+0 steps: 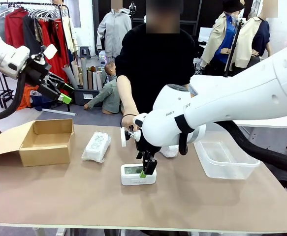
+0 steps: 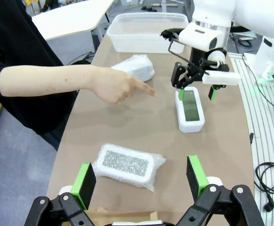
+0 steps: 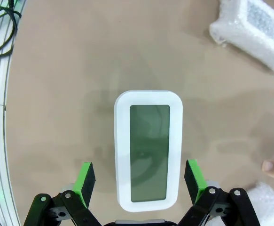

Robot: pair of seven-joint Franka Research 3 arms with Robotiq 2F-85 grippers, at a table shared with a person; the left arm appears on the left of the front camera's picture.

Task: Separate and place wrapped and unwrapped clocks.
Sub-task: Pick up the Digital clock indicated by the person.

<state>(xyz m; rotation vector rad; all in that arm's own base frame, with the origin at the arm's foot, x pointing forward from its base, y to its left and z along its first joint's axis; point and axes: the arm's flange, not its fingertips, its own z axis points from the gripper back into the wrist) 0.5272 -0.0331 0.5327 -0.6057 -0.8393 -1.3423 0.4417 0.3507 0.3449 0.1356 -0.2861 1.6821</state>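
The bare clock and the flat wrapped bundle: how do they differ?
The bare clock shows smooth plastic and a grey-green screen; the wrapped bundle is lumpy under bubble wrap. The clock lies inside the open right claw; the bundle lies apart, nearer the cardboard box. Both are white and rectangular.

Left arm is raised at the left side; left end effector (image 1: 59,93) angles downward, fingers spread wide. Right arm reaches across the middle; right end effector (image 1: 147,171) points straight down, held low, fingers parted.

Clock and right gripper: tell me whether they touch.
Apart. Right wrist view: the open right gripper straddles the clock, bare table showing on both sides.
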